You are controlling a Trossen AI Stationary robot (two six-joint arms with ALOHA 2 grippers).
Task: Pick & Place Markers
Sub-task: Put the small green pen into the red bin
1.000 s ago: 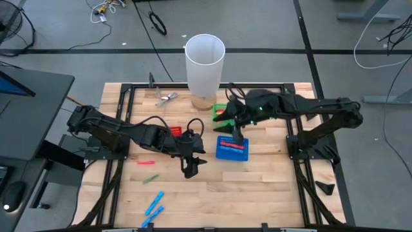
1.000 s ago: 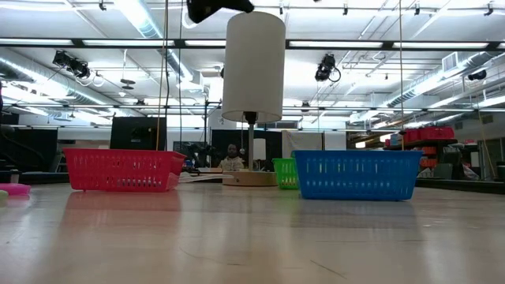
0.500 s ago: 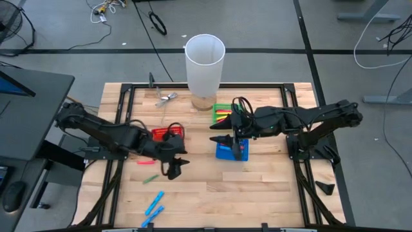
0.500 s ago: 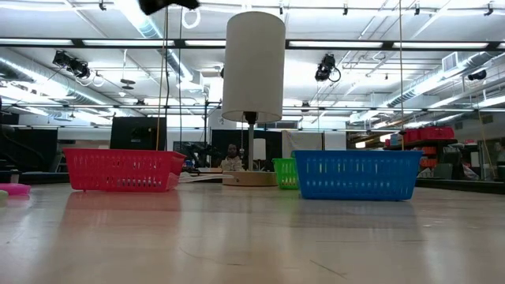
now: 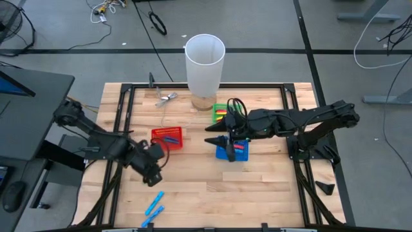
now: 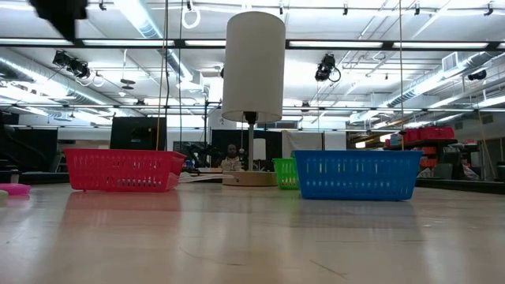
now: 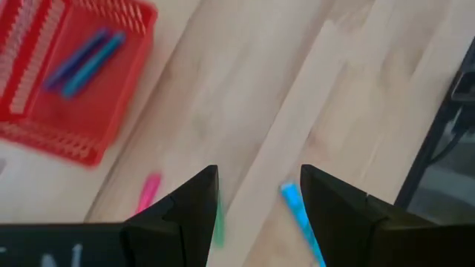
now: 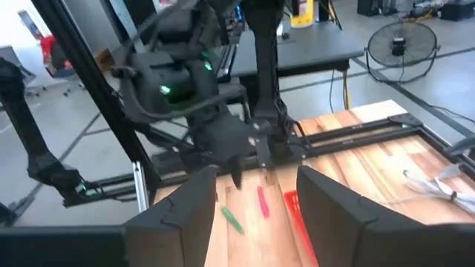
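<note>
Loose markers lie on the bare wood near the left arm: a pink marker (image 7: 148,193) and a green marker (image 7: 217,222) close together, and light blue markers (image 5: 154,205) further out toward the table's front edge. Two more, blue and purple, already sit in the red basket (image 5: 168,138), and others show in the green basket (image 5: 221,111) and the blue basket (image 5: 231,152).

The left gripper (image 7: 256,194) hangs over the pink and green pair, fingers spread apart and holding nothing. From where I stand it looks to be lining up on one of them. To do it well, I'd say it should pick a single marker, turn so the fingers straddle it across its width, and come straight down without nudging its neighbour.

The right gripper (image 5: 212,141) waits above the blue basket, released and empty too.
</note>
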